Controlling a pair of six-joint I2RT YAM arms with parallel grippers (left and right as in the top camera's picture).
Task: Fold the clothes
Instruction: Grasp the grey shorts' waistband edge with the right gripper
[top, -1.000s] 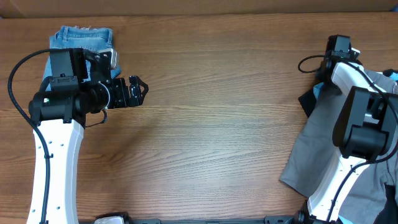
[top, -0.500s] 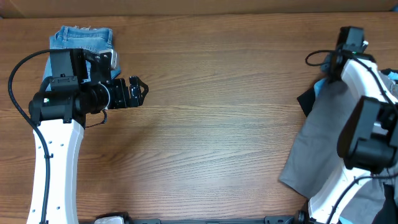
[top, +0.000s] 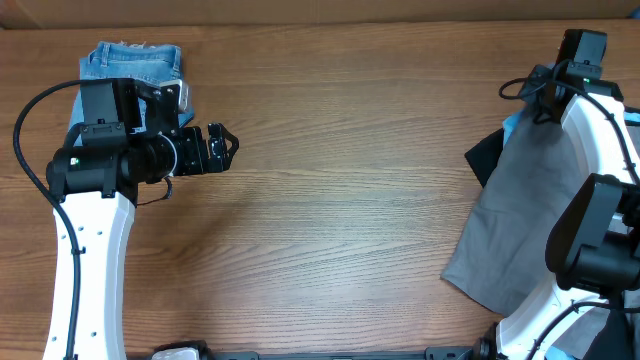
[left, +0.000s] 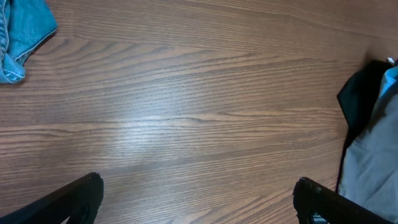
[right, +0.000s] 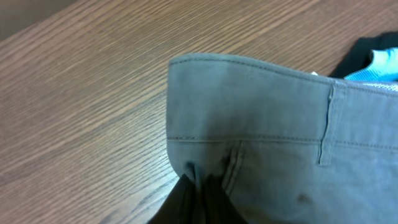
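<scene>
Pinching the grey shorts (right: 249, 124) just under the waistband with the right end effector (right: 200, 190), shut tight on a little bunch of cloth. Find the shorts at the right edge of the surface (top: 350, 150), lying partly over a black garment (top: 487, 155) with some light-blue fabric (right: 380, 62). Waiting well apart on the other side with the left end effector (top: 225, 143), wide open and holding nothing, near the small denim shorts (top: 130, 62).

Probably time to pull the grey shorts out onto the bare wood. Pull slowly and low, toward the middle. Hold the pinch firm to stop any slipping. Watch for dragging the black garment along too. Lay flat first, waistband straight and both legs spread, then fold. Bring the left end effector over to help smooth and lift the other side.
</scene>
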